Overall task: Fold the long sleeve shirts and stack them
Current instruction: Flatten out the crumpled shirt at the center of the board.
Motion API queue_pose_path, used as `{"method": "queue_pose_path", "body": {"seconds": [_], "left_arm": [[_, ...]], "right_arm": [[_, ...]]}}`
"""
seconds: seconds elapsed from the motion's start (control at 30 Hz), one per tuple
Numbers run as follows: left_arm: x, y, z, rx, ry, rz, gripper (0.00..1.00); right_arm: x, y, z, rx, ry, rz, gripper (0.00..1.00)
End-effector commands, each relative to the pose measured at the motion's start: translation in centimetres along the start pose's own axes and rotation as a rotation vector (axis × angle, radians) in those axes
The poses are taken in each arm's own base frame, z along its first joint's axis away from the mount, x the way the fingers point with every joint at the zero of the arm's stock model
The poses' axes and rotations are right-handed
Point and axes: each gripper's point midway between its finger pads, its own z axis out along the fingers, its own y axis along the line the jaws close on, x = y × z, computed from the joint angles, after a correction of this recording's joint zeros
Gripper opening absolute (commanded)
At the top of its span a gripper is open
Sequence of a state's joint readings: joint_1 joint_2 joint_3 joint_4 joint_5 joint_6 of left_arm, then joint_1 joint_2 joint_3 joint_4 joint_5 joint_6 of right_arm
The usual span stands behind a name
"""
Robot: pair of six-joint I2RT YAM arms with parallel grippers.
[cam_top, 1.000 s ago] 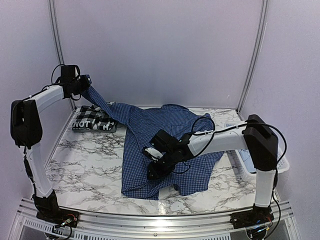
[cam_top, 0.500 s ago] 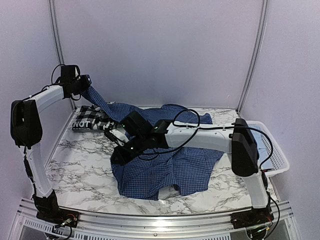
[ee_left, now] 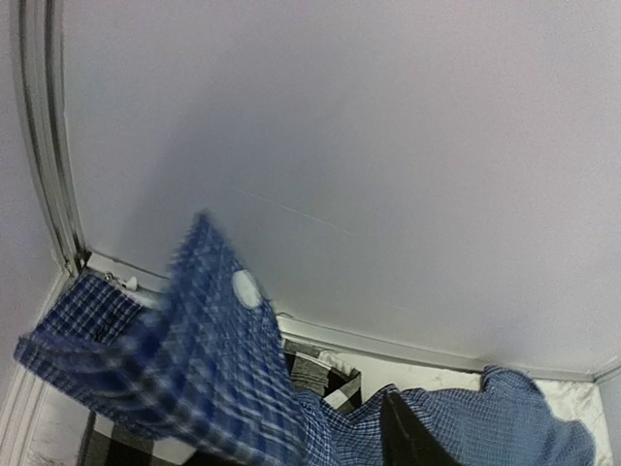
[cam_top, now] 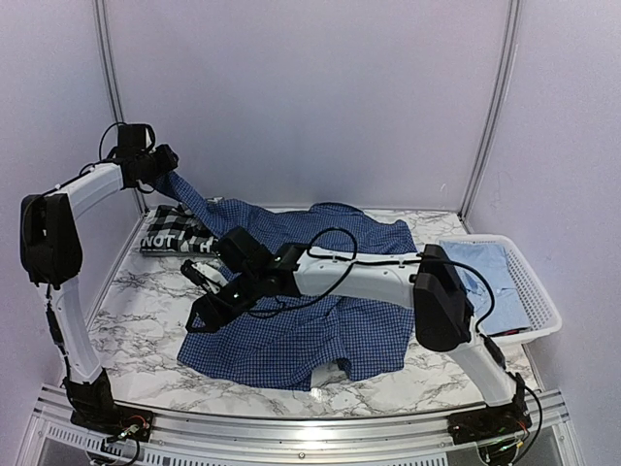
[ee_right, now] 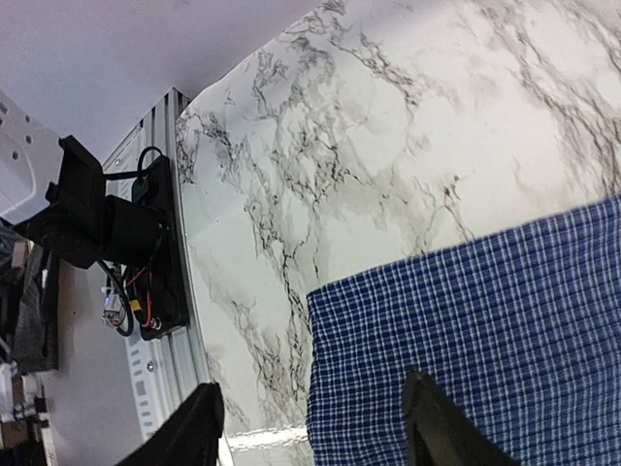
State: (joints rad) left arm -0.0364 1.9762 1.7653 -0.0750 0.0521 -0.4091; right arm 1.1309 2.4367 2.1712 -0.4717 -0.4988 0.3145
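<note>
— Where does the dark blue checked shirt [cam_top: 320, 330] lie?

— Spread over the middle of the marble desk [cam_top: 136, 320], hem toward the near edge, collar toward the back wall. One sleeve [cam_top: 189, 199] is the exception: it climbs off the body toward the back-left corner.

— What held it up?

— The left hand [cam_top: 158, 160], now opening at the cuff [ee_left: 209, 320] well above the desk. Its wrist view shows the buttoned cuff close to the lens and blurred.

— And the other arm?

— The right hand [cam_top: 197, 318] reaches over to the shirt's near-left corner, with its arm lying across the body. In its wrist view the fingers [ee_right: 199, 432] stand apart and the hem corner lies flat on the marble between them. It is released and pinches nothing.

— So what does the coming move turn on?

— The sleeve's line, I'd judge. It slants from the left hand down and rightward to the shoulder, so folding it in means carrying the cuff along that slant onto the body. The left hand is the one placed for that. The right arm lies over the likely landing spot and would probably need to clear first.

— The other shirts?

— The plaid shirt [cam_top: 179, 235] sits folded at the back left, below the raised sleeve. The pale blue shirt [cam_top: 480, 277] lies in the white basket [cam_top: 539, 301] at the right, well apart from both hands.
</note>
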Motion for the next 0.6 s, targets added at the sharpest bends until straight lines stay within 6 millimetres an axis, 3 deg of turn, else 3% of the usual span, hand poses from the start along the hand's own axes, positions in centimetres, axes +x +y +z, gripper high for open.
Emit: {"method": "queue_pose_path", "body": {"seconds": [0.0, 0.13, 0.3, 0.57], "left_arm": [[-0.7, -0.5, -0.4, 0.012, -0.004, 0.016, 0.60], [-1.4, -1.9, -1.9, 0.032, -0.023, 0.052, 0.82], [-2.1, -3.6, -4.0, 0.041, -0.054, 0.086, 0.98], [-2.5, -5.5, -6.1, 0.031, -0.090, 0.139, 0.99]], "right_arm": [[-2.1, -0.1, -5.1, 0.065, -0.076, -0.016, 0.65], [-1.6, -2.5, -10.6, 0.158, -0.148, 0.039, 0.70], [1.1, -5.6, -16.4, 0.316, -0.206, 0.125, 0.71], [7.5, -11.8, -24.2, 0.597, -0.255, 0.348, 0.71]]}}
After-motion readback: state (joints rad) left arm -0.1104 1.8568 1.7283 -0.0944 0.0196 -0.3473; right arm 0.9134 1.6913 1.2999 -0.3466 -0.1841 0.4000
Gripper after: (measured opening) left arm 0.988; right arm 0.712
